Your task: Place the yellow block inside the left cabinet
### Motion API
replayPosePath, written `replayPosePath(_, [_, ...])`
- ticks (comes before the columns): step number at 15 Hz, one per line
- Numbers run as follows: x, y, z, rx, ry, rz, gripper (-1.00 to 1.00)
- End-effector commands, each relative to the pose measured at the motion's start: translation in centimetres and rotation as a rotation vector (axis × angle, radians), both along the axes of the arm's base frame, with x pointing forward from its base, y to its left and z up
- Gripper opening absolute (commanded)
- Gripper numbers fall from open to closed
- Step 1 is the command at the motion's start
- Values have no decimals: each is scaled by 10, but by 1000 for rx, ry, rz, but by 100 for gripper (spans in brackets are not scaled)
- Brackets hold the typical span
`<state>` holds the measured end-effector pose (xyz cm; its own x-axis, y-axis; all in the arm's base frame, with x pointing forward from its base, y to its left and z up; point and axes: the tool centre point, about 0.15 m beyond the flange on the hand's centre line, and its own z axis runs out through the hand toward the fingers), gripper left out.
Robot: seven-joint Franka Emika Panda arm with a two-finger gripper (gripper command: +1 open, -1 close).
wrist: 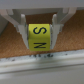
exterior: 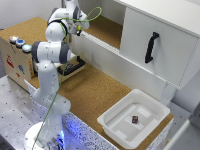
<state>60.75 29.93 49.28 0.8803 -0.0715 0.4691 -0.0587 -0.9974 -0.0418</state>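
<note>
In the wrist view my gripper [wrist: 39, 31] is shut on the yellow block [wrist: 39, 36], a small bright yellow cube with black letters, held between the two pale fingers [wrist: 22, 29]. Below it lies the brown cork floor [wrist: 60, 45] of the left cabinet, with the white front rail [wrist: 45, 65] nearer the camera. In the exterior view my gripper [exterior: 79, 31] is at the front edge of the left cabinet [exterior: 102, 27], the open white-walled compartment with a cork floor; the block is a small yellow patch between the fingertips there.
Right of the open compartment is a white door with a black handle [exterior: 151, 47]. A white tray [exterior: 134, 119] holding a tiny dark cube [exterior: 135, 119] stands at the front. A wooden drawer box with round buttons [exterior: 20, 42] and a black handle [exterior: 72, 67] is at the exterior view's left.
</note>
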Motion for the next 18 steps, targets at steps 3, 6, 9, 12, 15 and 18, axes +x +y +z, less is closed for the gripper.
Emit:
replayPosePath(3, [86,-25,5,-150,88,-173,-100])
replayPosePath(6, [109,-42,2,-153,88,-178,-100])
replayPosePath(9, [127,-59,-5,-173,117,-169,-100])
replayPosePath(12, [125,-65,-10,-179,131,-141,-100])
replayPosePath(15, [109,-65,-1,-212,107,-127,100])
replayPosePath(18, [88,-68,5,-208,93,-125,100])
